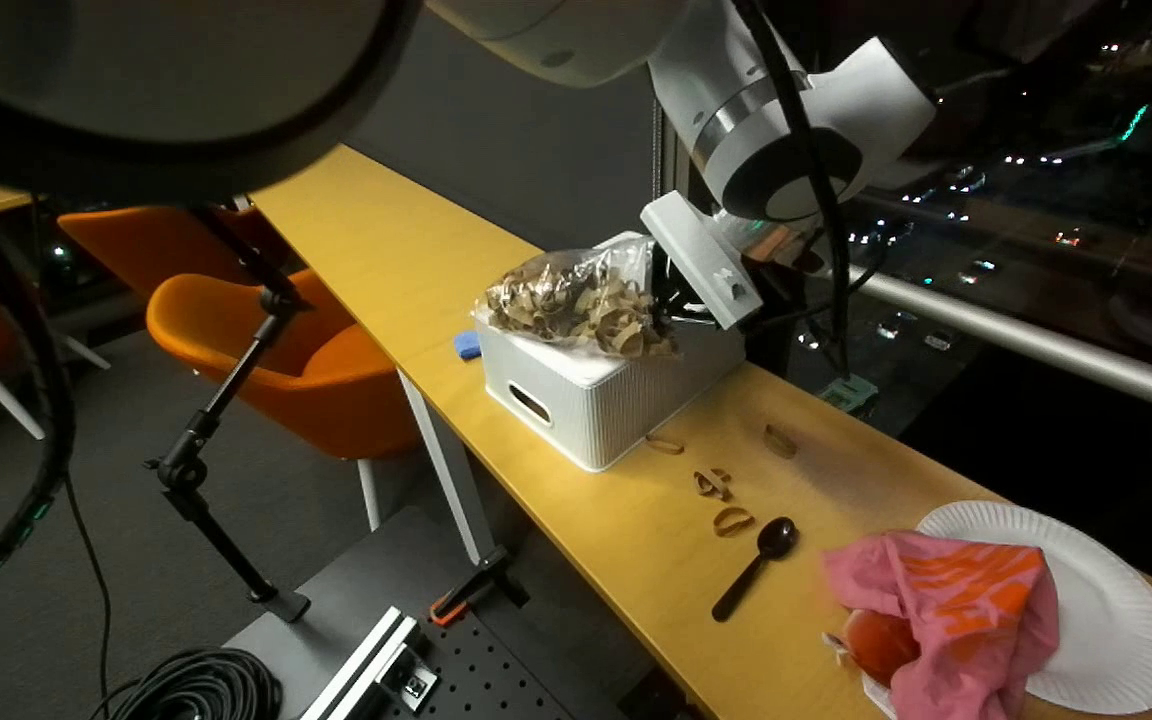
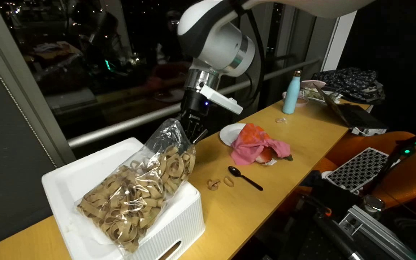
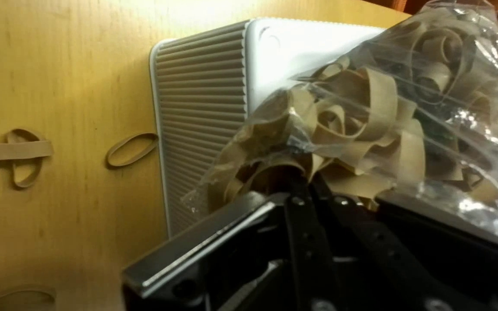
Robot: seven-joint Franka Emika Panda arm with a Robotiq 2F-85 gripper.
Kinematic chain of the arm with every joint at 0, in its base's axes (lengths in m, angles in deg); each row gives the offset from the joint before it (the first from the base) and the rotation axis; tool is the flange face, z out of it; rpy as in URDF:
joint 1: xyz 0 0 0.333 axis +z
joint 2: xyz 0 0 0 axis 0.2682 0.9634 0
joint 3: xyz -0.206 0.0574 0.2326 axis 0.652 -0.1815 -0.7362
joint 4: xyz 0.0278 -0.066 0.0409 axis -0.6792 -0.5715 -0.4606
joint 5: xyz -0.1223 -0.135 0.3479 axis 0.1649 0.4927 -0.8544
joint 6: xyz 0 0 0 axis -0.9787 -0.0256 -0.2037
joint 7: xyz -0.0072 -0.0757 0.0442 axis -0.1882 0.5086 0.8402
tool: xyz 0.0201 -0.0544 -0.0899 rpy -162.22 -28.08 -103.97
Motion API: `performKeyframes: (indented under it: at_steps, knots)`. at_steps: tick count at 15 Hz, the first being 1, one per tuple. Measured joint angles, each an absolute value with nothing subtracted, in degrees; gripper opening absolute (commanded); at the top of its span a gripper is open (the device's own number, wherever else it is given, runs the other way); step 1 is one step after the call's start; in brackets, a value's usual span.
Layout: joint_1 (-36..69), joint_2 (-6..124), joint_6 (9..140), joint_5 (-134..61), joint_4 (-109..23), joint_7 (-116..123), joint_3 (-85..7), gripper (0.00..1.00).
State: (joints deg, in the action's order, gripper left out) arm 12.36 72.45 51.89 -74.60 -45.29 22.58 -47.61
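Wrist view: clear bag of brown bands [image 3: 374, 112], one, right of frame, lying over white box [image 3: 201, 86], one. Gripper [image 3: 310, 182]: fingers together at bag's lower edge; pinching its plastic. Bag judged light, limp, slippery; best grasped by slack plastic [image 2: 170, 133]. In an exterior view, lower right: loose bands [image 1: 733, 521], apparently five; spoon [image 1: 754, 570], one.

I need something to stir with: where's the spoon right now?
In an exterior view, the spoon lies on the table a little right of centre, with loose rubber bands to its left and the pink cloth just beyond.
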Motion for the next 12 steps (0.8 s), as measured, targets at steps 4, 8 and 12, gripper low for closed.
performKeyframes:
  at_steps: [4,8,12]
  knots:
    - [11.25,72.1,51.25,-73.75,-45.53,21.79,-46.65,0.01]
    - [11.24,72.67,51.25,-73.75,-45.98,21.77,-47.09,0.01]
    - [12.67,73.48,51.24,-73.75,-45.57,21.64,-48.99,0.01]
